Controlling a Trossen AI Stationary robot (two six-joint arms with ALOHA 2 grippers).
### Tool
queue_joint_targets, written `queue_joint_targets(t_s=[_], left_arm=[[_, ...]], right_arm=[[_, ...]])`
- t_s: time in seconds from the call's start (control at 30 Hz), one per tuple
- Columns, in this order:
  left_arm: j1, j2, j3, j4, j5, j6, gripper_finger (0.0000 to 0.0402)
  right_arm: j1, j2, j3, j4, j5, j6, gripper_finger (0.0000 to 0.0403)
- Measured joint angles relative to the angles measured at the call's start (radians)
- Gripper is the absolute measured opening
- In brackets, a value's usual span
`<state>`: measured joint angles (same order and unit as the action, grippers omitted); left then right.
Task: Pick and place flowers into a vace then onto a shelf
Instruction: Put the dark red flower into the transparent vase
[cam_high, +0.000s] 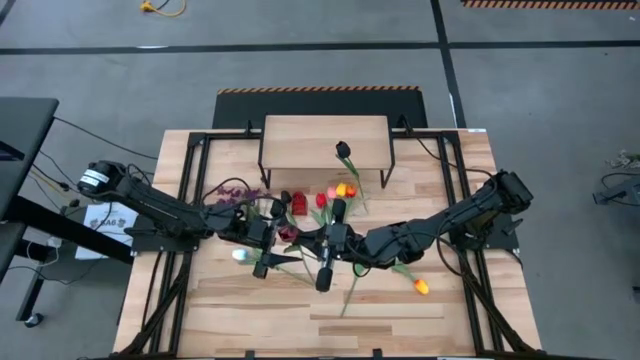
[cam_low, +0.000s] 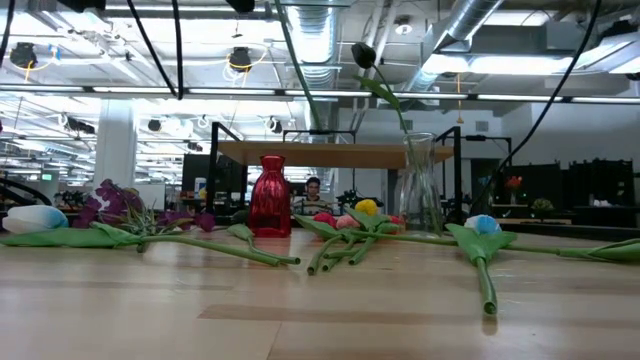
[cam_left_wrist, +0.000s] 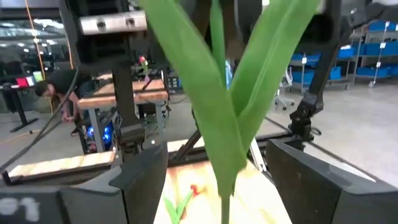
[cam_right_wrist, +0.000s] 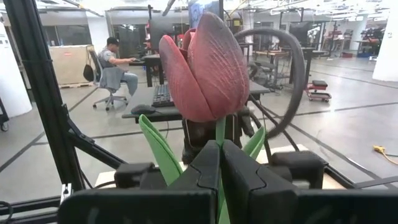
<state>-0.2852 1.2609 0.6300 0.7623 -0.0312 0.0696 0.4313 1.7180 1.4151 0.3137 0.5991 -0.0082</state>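
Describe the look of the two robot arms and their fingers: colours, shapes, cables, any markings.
Both arms are black and jointed, built of chunky links. The left arm has a silvery-white cylindrical cap at its base end; the right arm is all dark. Black cables trail off the table beside each base. The left gripper has broad, flat, matte dark-grey fingers; the right gripper has blocky black ones.

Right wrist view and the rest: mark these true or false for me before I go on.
1. The right end effector is shut on the red tulip's stem. True.
2. The clear vase is empty. False: it holds a near-black tulip.
3. The left end effector is open, a green stem between its fingers. True.
4. The red vase lies tipped over. False: it stands upright.
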Motion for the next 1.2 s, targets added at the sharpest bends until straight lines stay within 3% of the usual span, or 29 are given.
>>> queue_joint_targets(t_s=[0.93,1.2], left_arm=[[-0.001,-0.011,0.0,-0.012,-0.116,-0.022,0.0264],[0.0,-0.011,0.0,-0.023,-0.102,-0.047,0.0263]], right_arm=[[0.0,0.0,0.0,-0.014,0.003,-0.001,0.0],[0.0,0.0,0.0,-0.014,0.003,-0.001,0.0]])
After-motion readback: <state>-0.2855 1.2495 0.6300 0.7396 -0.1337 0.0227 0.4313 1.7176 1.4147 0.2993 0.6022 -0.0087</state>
